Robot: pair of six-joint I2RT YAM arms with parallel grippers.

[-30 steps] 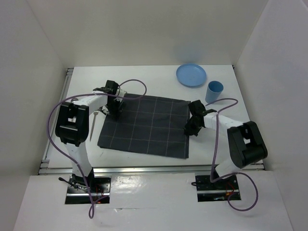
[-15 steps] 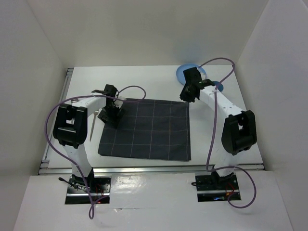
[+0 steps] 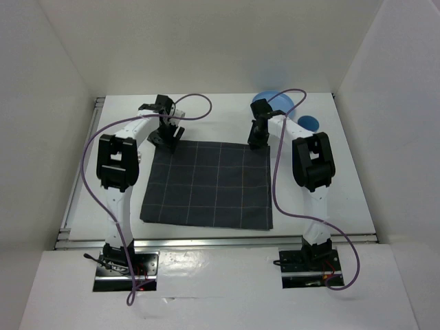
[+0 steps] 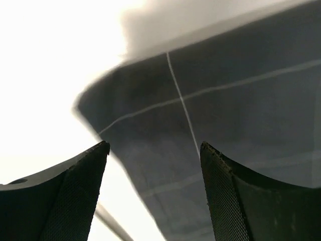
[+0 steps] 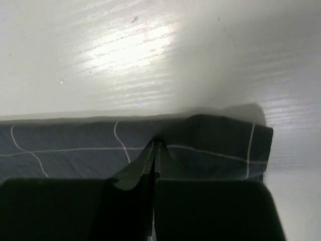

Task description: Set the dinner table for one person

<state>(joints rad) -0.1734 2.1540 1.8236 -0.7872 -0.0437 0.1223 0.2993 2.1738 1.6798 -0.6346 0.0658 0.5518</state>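
White desk (image 3: 206, 113) lies beneath both arms, walls around it, a grey checked placemat (image 3: 206, 185) at its centre. Spread left pincer (image 3: 167, 136) hangs over the placemat's 11 o'clock corner; right pincer (image 3: 258, 141) pinches its 1 o'clock corner

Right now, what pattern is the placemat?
Dark grey placemat, thin pale grid; best in top view.

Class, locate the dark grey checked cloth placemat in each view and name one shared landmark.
Top external: dark grey checked cloth placemat lies centre frame.
Left wrist: fills centre and right, corner upper left.
Right wrist: band across the middle.
Shared landmark: white tabletop beyond its far edge.
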